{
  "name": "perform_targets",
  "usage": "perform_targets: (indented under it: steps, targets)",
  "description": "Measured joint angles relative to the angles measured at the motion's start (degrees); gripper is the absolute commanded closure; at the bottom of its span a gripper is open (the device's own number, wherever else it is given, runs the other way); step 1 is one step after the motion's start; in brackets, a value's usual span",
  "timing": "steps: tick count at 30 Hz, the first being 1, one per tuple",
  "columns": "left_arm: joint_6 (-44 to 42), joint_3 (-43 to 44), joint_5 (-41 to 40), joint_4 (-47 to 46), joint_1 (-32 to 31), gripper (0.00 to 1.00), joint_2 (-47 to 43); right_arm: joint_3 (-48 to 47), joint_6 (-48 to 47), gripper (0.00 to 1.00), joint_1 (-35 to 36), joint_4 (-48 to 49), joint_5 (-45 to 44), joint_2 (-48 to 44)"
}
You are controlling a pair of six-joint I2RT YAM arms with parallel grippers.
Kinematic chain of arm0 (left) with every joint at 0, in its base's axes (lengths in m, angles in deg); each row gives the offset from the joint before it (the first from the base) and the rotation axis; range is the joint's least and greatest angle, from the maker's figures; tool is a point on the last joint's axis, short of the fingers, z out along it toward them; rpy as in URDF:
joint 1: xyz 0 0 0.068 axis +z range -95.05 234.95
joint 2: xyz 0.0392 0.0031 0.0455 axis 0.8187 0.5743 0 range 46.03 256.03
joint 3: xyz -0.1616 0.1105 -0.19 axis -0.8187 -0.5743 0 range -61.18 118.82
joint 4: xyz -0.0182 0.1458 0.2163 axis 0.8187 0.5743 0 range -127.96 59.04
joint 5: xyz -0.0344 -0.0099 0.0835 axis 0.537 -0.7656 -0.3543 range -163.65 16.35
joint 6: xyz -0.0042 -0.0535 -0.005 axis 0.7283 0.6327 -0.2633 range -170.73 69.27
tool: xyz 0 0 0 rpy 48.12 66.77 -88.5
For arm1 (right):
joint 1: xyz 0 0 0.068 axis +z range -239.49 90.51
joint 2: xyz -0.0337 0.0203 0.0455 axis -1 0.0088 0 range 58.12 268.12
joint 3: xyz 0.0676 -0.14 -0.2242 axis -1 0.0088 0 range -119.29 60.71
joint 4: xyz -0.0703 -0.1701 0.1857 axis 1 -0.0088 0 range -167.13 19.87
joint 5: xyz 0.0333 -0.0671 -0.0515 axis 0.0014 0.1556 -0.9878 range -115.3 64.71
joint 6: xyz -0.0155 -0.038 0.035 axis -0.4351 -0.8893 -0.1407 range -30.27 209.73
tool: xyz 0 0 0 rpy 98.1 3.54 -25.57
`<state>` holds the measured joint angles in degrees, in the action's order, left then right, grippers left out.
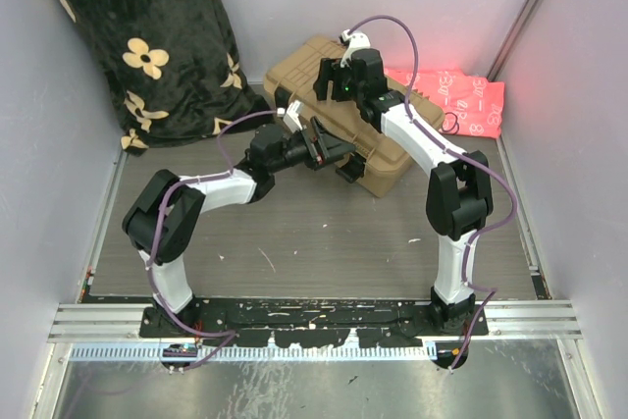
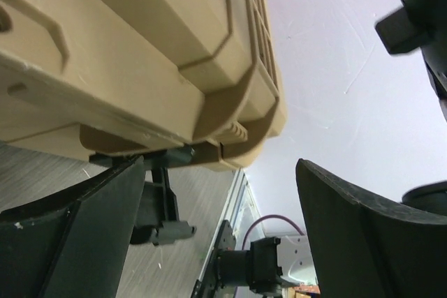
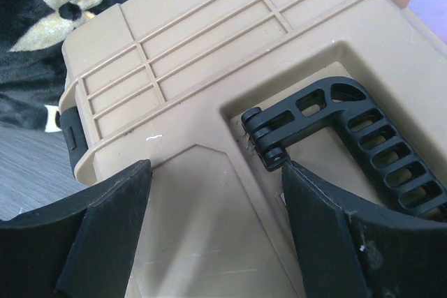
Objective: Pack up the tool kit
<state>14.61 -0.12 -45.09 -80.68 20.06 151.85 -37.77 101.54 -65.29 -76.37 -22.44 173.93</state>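
Grey wood-grain tabletop (image 1: 324,233) carries the tan hard-plastic toolbox with a ribbed lid (image 1: 304,61) at its far middle, between a black floral blanket (image 1: 147,36) and a pink patterned cloth (image 1: 461,95). The lid lies down, with the black folding handle (image 3: 349,130) flat in its recess. A black latch (image 2: 164,200) seems to hang unfastened, though that view is cramped. The left gripper (image 2: 216,172), jaws wide apart, sits by it. The right gripper (image 3: 215,172) hovers spread over the lid, holding nothing. A sideways shove at the latch could skid the box, or a finger could slip off and leave it unlatched.
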Motion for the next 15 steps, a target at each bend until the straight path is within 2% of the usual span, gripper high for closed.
perform_targets:
  steps: [4,8,12,15]
  targets:
    - [-3.1,-2.8,1.4,0.9,1.1,0.09,-4.3,-1.4,0.4,0.2,0.0,-1.5,0.0,0.4]
    - [-10.3,-2.9,3.1,6.8,4.4,0.07,-11.4,-7.1,1.0,0.2,0.1,-8.2,-0.1,1.6]
    - [-17.3,-1.0,3.6,16.2,9.1,0.04,-18.4,-19.5,2.0,0.2,0.5,-20.9,-1.4,4.7]
    - [-21.6,2.9,2.5,23.5,11.8,0.03,-20.2,-30.8,2.5,0.19,0.4,-33.1,-2.3,8.5]
